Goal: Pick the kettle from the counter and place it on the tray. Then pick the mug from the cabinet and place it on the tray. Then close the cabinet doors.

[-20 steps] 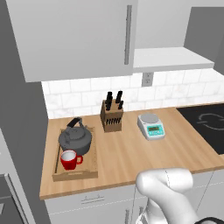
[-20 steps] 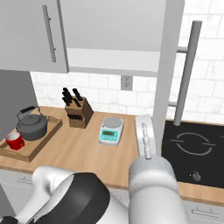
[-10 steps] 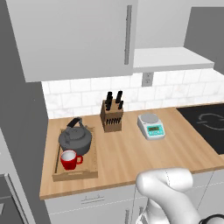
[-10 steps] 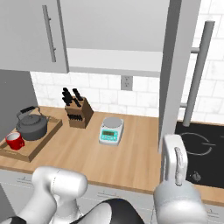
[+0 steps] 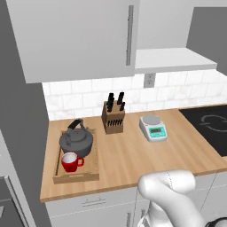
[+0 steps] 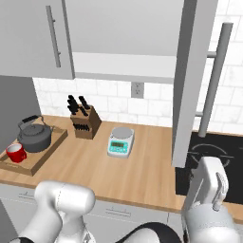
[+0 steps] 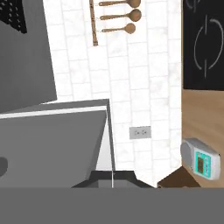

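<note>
The robot's hand is hard to make out: in the hand view the finger tips are lost in the dark at the bottom edge, so I cannot tell whether they are apart or together, or whether they touch anything. That view is rolled on its side and looks past an open cabinet door towards the white tiled wall, a wall socket, the kitchen scale and the black hob, with wooden spoons hanging on a rail beyond.

From the right base view the white arm rises in the foreground, and the right-hand cabinet door stands swung out, edge-on, with its long bar handle behind it. The left-hand door sits flat against the cabinet.

On the counter, the tray lies at the left end. The red mug stands upright in its near part, handle to the right, white inside showing. The kettle sits upright right behind it, close enough that I cannot tell if they touch, its black handle arched over the lid. Further right and back stand the knife block and the scale, well apart from the tray
</note>
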Controlling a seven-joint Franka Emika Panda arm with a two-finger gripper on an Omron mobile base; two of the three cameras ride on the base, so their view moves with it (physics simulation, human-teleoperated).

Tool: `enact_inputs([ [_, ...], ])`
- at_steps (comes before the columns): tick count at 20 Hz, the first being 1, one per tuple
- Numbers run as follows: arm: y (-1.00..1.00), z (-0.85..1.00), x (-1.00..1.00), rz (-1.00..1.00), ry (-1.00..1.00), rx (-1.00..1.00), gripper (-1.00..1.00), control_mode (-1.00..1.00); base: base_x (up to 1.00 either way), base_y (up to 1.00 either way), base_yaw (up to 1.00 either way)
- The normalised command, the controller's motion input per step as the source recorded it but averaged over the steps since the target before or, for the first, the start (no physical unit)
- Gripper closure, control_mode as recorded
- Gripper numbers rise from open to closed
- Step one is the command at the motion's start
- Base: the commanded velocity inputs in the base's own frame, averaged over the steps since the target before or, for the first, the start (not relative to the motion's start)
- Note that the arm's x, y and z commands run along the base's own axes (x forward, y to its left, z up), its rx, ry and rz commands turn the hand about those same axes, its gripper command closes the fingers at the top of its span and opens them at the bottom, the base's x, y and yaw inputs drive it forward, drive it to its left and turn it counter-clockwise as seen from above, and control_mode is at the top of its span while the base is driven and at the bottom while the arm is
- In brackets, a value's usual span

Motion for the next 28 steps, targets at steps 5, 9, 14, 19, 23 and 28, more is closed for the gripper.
enact_inputs([
  [5,-0.36,0.00,0.75,0.00,-0.05,0.17,1.00,-1.00,0.00,0.00,0.00],
  [9,0.00,0.02,0.54,0.00,-0.08,0.08,1.00,-1.00,0.00,0.00,0.00],
  [14,0.03,0.24,0.37,0.00,-0.16,0.02,1.00,-1.00,0.00,0.00,0.00],
  [19,0.38,0.38,0.04,0.00,-0.27,0.00,1.00,-1.00,0.00,0.00,0.00],
  [23,0.94,0.32,-0.02,0.00,-0.35,-0.07,1.00,-1.00,0.00,0.00,0.00],
  [28,1.00,0.40,-0.11,0.00,-0.36,-0.11,1.00,-1.00,0.00,0.00,0.00],
])
